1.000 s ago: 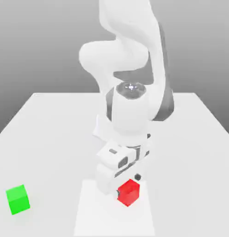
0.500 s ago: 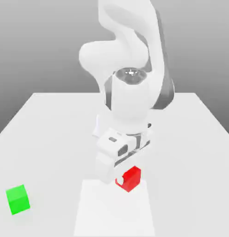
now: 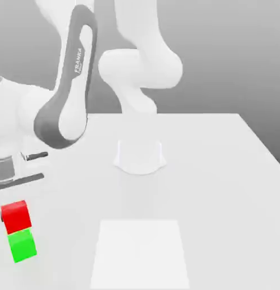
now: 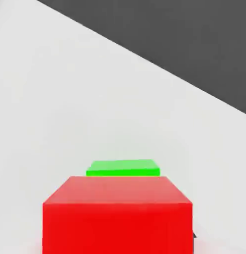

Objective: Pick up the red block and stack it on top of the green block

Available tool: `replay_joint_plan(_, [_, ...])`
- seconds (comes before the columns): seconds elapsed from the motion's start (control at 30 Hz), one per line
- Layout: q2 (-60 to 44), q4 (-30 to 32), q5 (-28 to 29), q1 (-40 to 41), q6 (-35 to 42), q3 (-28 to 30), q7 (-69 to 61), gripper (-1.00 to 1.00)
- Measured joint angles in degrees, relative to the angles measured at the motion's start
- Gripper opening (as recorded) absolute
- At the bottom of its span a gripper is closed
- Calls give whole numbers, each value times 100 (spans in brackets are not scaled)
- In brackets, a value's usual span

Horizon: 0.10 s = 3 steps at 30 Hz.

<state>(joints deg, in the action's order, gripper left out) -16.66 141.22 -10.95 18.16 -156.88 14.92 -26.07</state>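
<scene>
Red against green, the red block is held just above the green block near the table corner at the exterior view's left, so the placing step looks nearly done, with lowering it onto the green block next. The hand is gripping it. The hand view is adding the green block's top peeking past the red block.
</scene>
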Motion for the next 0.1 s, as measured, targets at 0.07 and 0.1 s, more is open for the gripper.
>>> replay_joint_plan(0.07, [0, 0, 0, 0, 0, 0, 0, 100])
replay_joint_plan(0.1, [0, 0, 0, 0, 0, 0, 0, 100])
